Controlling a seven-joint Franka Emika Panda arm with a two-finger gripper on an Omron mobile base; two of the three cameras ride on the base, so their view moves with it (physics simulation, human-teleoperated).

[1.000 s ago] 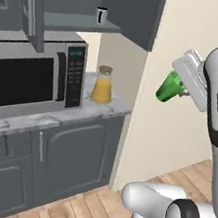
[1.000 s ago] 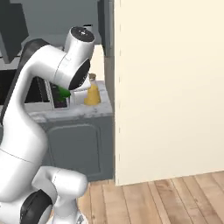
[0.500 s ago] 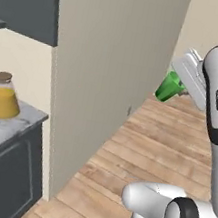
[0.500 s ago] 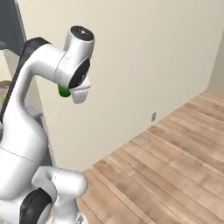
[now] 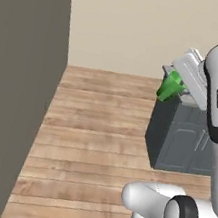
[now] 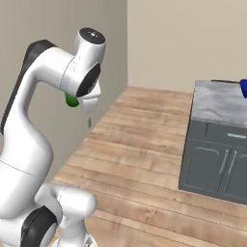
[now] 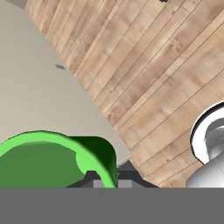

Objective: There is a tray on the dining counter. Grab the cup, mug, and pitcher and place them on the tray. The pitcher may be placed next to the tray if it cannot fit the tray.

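So right now the gripper [image 5: 178, 85] is clamped tight on the cup [image 5: 170, 86], the little bright green tumbler, and it's being carried high in the air next to the arm's wrist. From the hand view you're basically looking down into the cup's rim [image 7: 52, 157], with one finger tip pinching the wall of it, plank floor [image 7: 166, 65] way below.

Step-wise I'd call this the transport leg for the first item: cup's picked, not yet delivered. The dining counter [image 6: 219, 103] sits off to the right in the right base view, marble top on a dark grey base, and there's a sliver of blue at the far edge that I'm guessing is the tray [image 6: 243, 88], though it's cut off so I can't swear to it. In the left base view the end of that same island [image 5: 177, 138] sits just behind the held cup, well apart from the tall grey wall on the left.

Next move, as I read it: get the base closer and squared up to the counter, swing the arm over the blue tray, lower until the cup's bottom is on it, then release. It's held by the rim and tilted, so it'll want levelling before letting go or it could tip
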